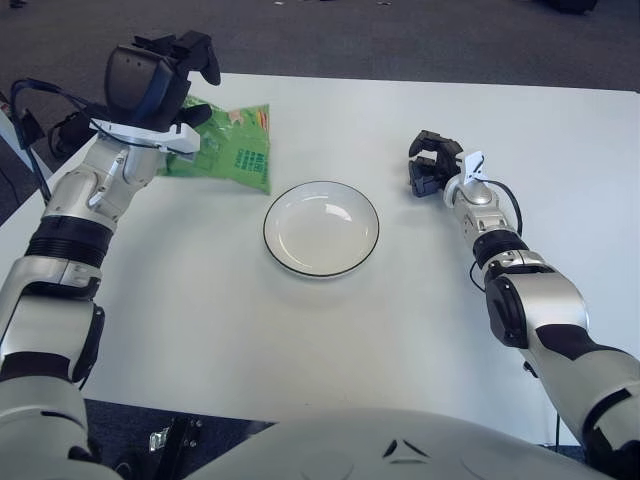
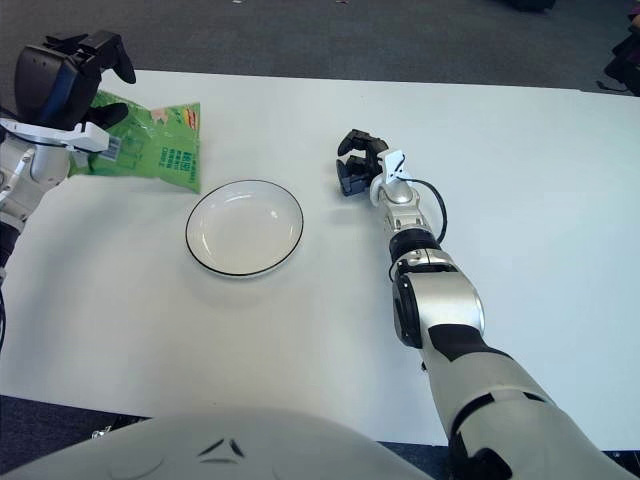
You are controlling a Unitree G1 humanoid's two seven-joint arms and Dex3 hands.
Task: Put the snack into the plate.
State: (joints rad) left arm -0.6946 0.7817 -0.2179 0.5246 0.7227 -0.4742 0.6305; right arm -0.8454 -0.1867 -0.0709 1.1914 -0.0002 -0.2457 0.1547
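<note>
The snack is a green bag lying flat on the white table at the far left; its left end is hidden behind my left hand. My left hand is over that end of the bag with its dark fingers spread and raised, and nothing is gripped. The white plate with a dark rim stands empty at the table's middle, just right of and nearer than the bag. My right hand shows right of the plate, fingers loosely curled and empty.
The white table runs wide around the plate, with its far edge against a dark floor. A black cable loops off my left forearm at the table's left edge.
</note>
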